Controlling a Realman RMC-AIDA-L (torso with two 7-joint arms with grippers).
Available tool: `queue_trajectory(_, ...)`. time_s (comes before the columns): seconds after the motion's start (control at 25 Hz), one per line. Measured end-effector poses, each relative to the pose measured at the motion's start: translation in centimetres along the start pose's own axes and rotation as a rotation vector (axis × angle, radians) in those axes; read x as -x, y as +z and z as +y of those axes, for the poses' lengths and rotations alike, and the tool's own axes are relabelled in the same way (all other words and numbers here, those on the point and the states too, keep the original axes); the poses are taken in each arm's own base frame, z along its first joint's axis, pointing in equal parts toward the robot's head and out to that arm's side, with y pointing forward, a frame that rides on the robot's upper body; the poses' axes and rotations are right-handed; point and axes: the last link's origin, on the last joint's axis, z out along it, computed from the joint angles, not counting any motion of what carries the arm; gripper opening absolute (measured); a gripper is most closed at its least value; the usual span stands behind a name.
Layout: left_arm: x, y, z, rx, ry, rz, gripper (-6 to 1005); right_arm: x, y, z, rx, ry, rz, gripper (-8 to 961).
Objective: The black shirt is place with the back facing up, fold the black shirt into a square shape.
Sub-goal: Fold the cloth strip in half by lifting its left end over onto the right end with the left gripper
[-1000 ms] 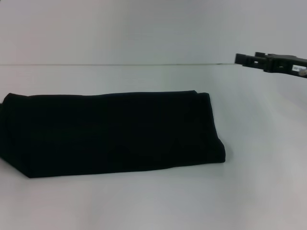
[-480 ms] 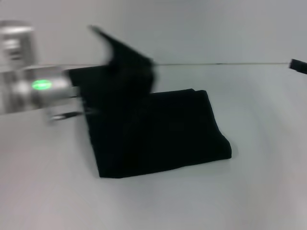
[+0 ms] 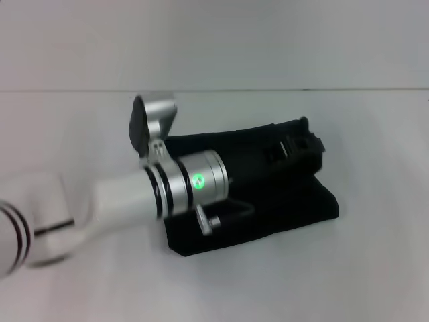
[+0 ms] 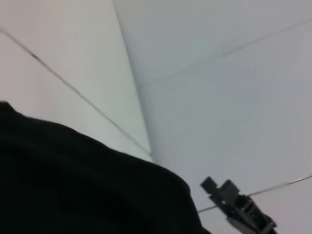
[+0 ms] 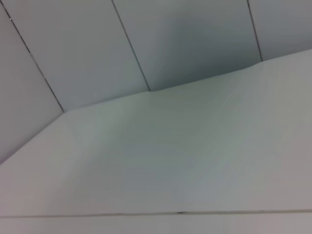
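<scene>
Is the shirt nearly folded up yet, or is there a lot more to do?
Nearly there, by the look of it. The black shirt already lies as a compact, roughly square bundle on the white table. The left gripper is over its far right edge, seemingly laying the last fold across. What seems left is letting go and pulling away. The right arm is out of the head view.

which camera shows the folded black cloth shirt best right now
The head view: the folded black cloth shirt lies on the white table, partly behind the left arm. The left wrist view shows a dark fold and the right gripper; the right wrist view, none.
</scene>
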Motion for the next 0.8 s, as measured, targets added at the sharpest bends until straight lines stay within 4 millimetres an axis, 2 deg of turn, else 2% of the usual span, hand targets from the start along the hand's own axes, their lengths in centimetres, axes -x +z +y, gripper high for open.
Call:
queue_trajectory(0.08, 1.5, -0.1, 0.0, 0.045, 0.004, 0.032, 101, 0.1, -0.2, 0.0, 0.007, -0.002, 0.006, 895)
queue_trajectory(0.28, 2.9, -0.6, 0.7, 0.130, -0.005, 0.043, 161, -0.3, -0.2, 0.3, 0.027, 0.002, 0.032, 894)
queue_trajectory(0.48, 3.2, -1.2, 2.2, 0.250, -0.022, 0.034, 351, -0.6, 0.1, 0.7, 0.047, 0.042, 0.086, 895)
queue_trajectory(0.6, 2.6, -2.4, 2.6, 0.310, -0.002, 0.044, 472, -0.2, 0.4, 1.5, 0.090, 0.075, 0.126, 895)
queue_trajectory(0.8, -1.2, -5.8, 0.1, 0.195, 0.074, 0.155, 662, 0.1, 1.8, 3.9, 0.198, 0.110, 0.243, 893)
